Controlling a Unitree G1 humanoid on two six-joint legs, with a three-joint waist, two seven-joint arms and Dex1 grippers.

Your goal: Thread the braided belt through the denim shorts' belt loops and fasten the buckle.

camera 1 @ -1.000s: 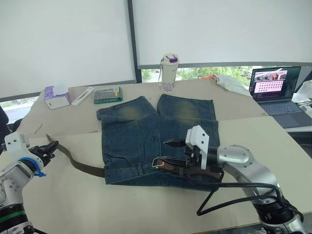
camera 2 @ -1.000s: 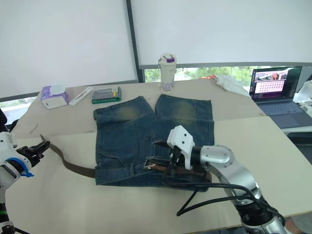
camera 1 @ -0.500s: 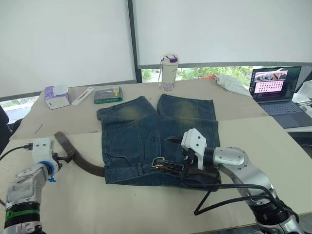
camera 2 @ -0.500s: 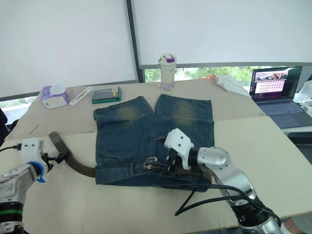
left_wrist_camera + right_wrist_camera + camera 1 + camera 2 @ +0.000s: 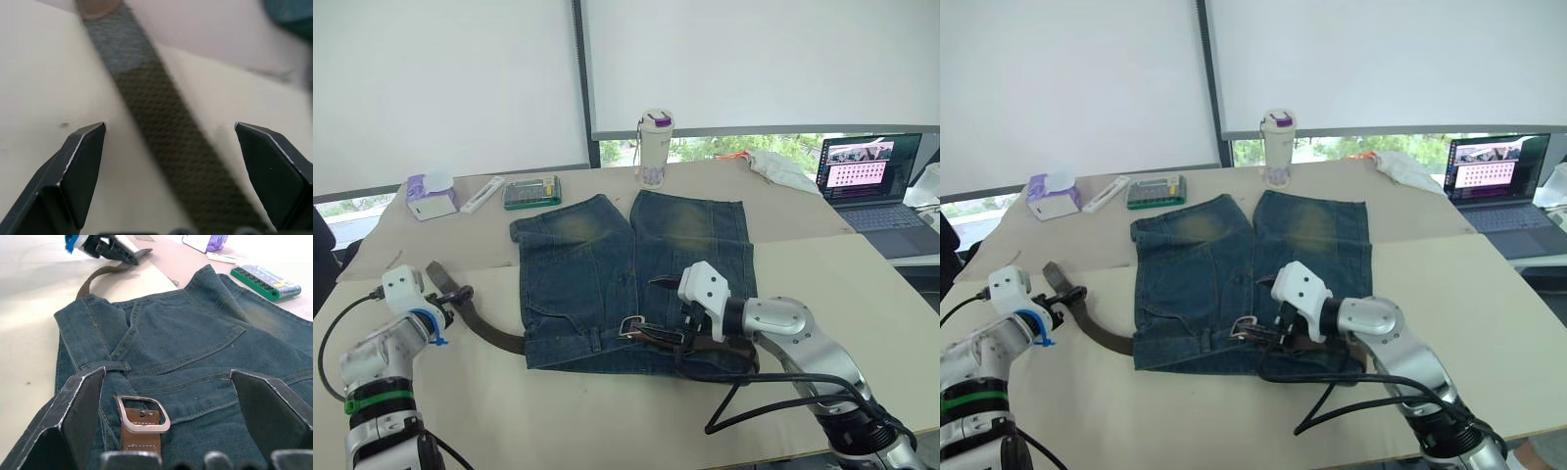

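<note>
Shorts: denim shorts [image 5: 607, 279] flat on table [image 5: 607, 411].
Buckle: buckle [image 5: 143, 413] on waistband, six o'clock.
Left gripper [image 5: 171, 161]: spread wide over braided belt [image 5: 161, 132].
Right gripper [image 5: 166, 406]: spread wide around buckle.

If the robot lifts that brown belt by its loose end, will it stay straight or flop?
Probably flop: the braided belt already curves limply across the table. Its woven strap looks grippy, not slippery. The buckle end likely weighs more.

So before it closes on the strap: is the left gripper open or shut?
Open. In the left wrist view the left gripper has its fingers spread either side of the braided belt.
</note>
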